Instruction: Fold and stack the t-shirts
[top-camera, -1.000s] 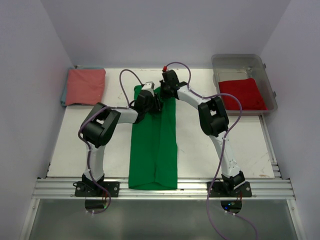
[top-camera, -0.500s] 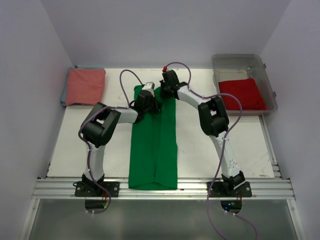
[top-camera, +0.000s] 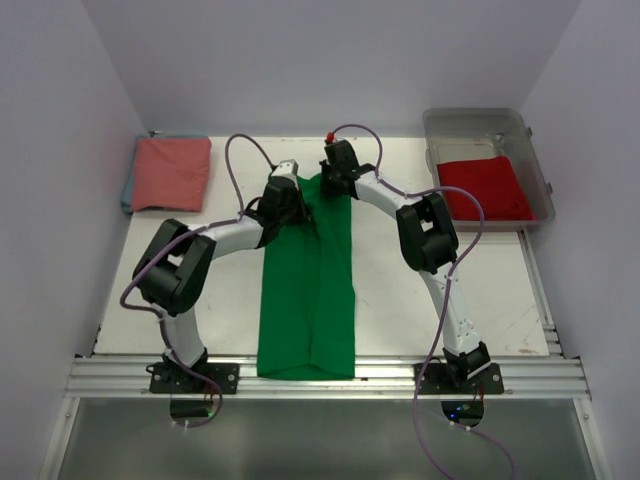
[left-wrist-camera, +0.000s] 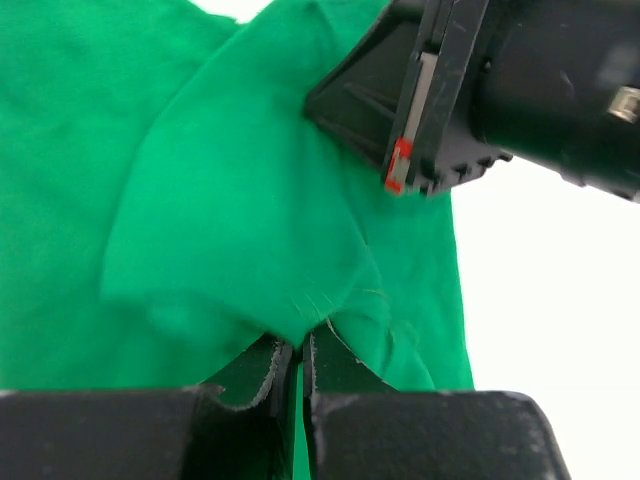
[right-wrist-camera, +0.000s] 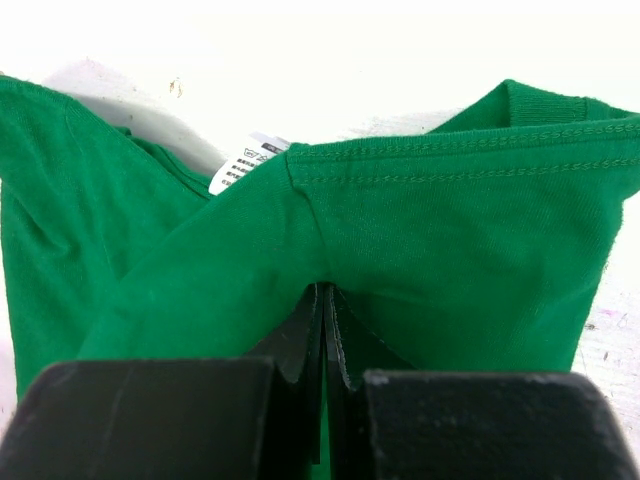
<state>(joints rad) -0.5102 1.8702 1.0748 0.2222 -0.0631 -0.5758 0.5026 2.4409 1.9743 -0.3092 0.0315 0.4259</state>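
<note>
The green t-shirt (top-camera: 308, 290) lies folded lengthwise in a long strip down the middle of the table, its hem over the near edge. My left gripper (top-camera: 290, 207) is shut on the cloth near the middle of the strip's width, a little in from the far edge; in the left wrist view the green t-shirt (left-wrist-camera: 230, 200) bunches up from the closed jaws of my left gripper (left-wrist-camera: 297, 345). My right gripper (top-camera: 333, 186) is shut near the middle of the strip's far end; in the right wrist view my right gripper (right-wrist-camera: 324, 295) pinches the green t-shirt (right-wrist-camera: 450, 220) by the collar, white label (right-wrist-camera: 245, 160) showing. A salmon-pink t-shirt (top-camera: 171, 172) lies folded at the far left. A red t-shirt (top-camera: 485, 188) lies in the bin.
A clear plastic bin (top-camera: 540, 170) stands at the far right of the table. The right gripper's black body (left-wrist-camera: 480, 90) shows close by in the left wrist view. Purple cables loop over both arms. The metal rail (top-camera: 320, 375) runs along the near edge.
My left arm has stretched out and its gripper has moved a little farther up and left near the shirt's far edge. The right arm has held still.
</note>
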